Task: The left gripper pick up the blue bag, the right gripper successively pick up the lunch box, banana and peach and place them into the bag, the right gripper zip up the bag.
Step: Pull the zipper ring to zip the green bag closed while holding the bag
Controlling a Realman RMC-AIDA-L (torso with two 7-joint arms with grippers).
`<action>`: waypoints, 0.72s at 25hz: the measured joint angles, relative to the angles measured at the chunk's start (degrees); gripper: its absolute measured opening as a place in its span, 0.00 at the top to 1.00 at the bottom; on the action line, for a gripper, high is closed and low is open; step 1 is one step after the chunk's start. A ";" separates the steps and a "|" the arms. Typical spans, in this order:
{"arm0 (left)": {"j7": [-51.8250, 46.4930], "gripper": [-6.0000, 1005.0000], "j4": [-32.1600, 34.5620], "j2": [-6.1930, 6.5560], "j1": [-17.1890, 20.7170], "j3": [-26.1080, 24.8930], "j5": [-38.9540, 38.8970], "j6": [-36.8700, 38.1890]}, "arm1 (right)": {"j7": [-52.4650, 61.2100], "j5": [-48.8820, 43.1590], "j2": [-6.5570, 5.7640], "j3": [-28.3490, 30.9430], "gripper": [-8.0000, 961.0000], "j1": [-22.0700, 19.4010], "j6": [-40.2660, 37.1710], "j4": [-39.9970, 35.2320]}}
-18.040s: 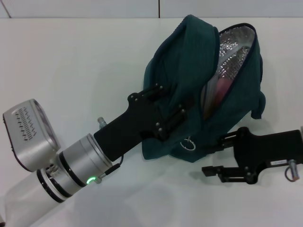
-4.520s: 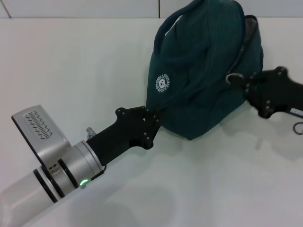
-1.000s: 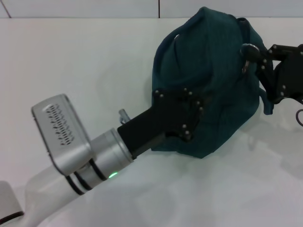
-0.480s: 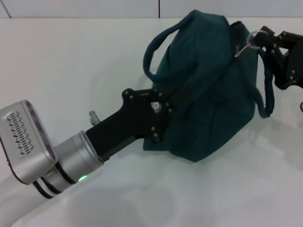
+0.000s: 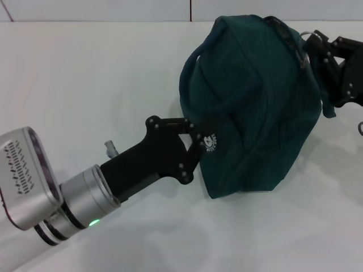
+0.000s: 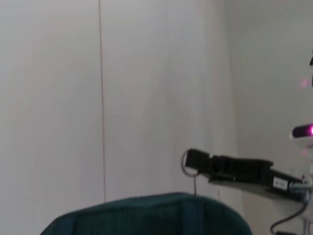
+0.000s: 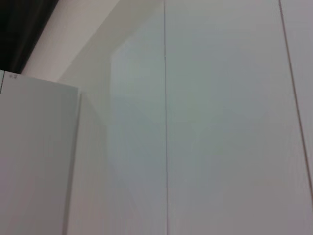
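Note that the blue bag [image 5: 255, 102] has swung logo-forward since a moment ago, only a narrow opening now showing, while the left gripper [image 5: 195, 148] remains pinched on its fabric and the right gripper [image 5: 317, 51] on the zipper ring [image 5: 304, 42]; judge zipping nearly complete.

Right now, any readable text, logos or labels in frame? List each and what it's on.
Round white logo on the blue bag, beside the left gripper: ring of lettering, too small to read.
White label on the right gripper body, left wrist view: dark print, too blurred to read.
Nothing else legible; right wrist view shows no text.
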 joint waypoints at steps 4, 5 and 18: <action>1.29 0.99 1.83 -0.39 1.37 0.05 0.81 0.58 | 0.39 0.01 0.00 -0.10 0.97 0.24 -0.05 0.41; 1.73 0.99 2.57 -0.44 1.76 0.07 1.20 0.49 | 0.45 0.01 0.00 -0.12 0.97 0.27 -0.05 0.43; 1.59 0.49 10.46 -0.75 1.71 -0.59 -1.53 -8.63 | 0.60 0.17 0.00 -2.65 0.97 1.75 -0.17 1.39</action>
